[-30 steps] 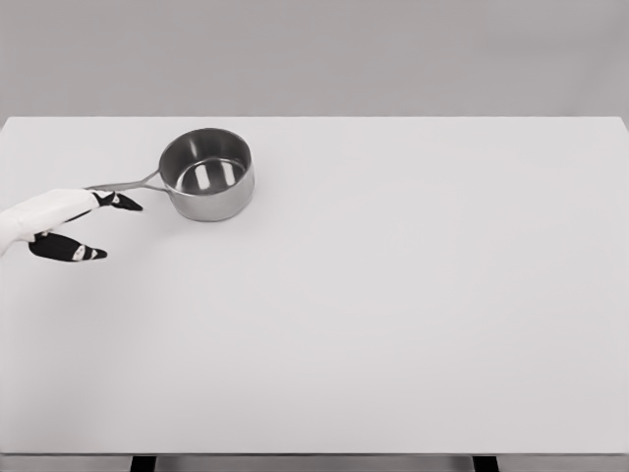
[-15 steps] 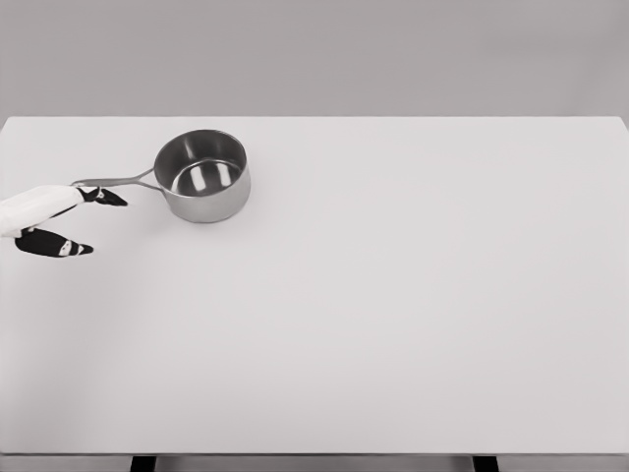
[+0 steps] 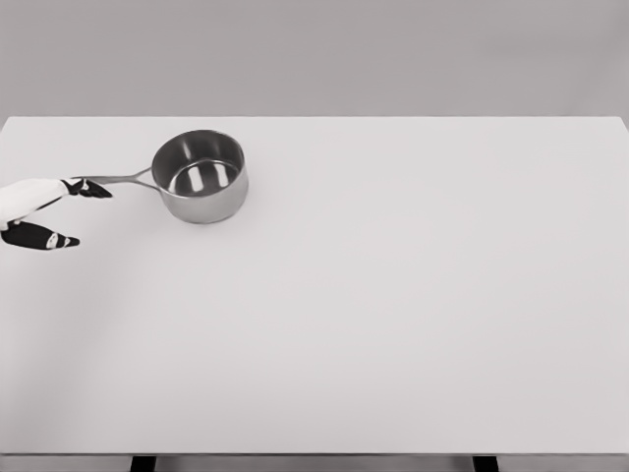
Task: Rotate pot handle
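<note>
Head view: a steel pot (image 3: 200, 177) is seen just right of the left hand (image 3: 44, 206), its handle (image 3: 123, 180) pointed left at the spread fingertips (image 3: 90, 188). A white table (image 3: 393, 315) is backed by a grey wall (image 3: 393, 59).

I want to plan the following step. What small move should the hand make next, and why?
Probably close on the handle's end and draw the pot left. The left hand has a dark fingertip at the handle's end, not gripping it, and the pot sits upright on the table.

No legible text, label, brand or number on any surface in view.
</note>
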Controlling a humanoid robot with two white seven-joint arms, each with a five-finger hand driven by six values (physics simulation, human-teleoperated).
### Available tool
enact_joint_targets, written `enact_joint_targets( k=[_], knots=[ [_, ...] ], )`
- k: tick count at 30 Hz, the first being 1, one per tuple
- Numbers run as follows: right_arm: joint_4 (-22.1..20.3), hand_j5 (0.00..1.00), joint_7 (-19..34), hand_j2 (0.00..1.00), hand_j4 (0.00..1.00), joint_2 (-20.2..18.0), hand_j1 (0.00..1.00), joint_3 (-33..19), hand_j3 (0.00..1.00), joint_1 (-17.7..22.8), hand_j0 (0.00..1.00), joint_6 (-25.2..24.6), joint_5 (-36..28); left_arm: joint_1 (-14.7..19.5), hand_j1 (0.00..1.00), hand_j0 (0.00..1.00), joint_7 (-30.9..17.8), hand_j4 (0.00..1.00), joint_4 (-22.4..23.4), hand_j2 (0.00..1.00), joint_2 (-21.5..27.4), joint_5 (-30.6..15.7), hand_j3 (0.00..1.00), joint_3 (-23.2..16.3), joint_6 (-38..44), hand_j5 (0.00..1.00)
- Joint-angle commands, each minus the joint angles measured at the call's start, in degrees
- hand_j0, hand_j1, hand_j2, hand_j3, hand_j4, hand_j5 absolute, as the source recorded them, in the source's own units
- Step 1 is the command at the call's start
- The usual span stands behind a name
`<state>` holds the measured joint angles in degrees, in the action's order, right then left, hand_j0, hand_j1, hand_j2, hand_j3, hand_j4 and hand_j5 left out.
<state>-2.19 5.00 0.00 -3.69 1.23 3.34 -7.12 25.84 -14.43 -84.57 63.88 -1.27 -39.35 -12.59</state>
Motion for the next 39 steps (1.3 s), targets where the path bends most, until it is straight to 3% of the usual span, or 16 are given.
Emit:
enact_joint_targets(
  k=[1, 39],
  knots=[
    [-0.01, 1.00, 0.01, 1.00, 1.00, 0.00, 1.00, 0.00, 1.00, 0.00, 1.00, 0.00, 0.00, 0.09, 0.80, 0.80, 0.02, 0.80, 0.90, 0.80, -0.16, -0.13, 0.80, -0.03, 0.02, 0.80],
    [-0.01, 1.00, 0.01, 1.00, 1.00, 0.00, 1.00, 0.00, 1.00, 0.00, 1.00, 0.00, -0.09, 2.73, 0.80, 0.80, 0.02, 0.80, 8.81, 0.80, -2.09, 0.04, 0.80, -0.12, -0.42, 0.80]
  ],
)
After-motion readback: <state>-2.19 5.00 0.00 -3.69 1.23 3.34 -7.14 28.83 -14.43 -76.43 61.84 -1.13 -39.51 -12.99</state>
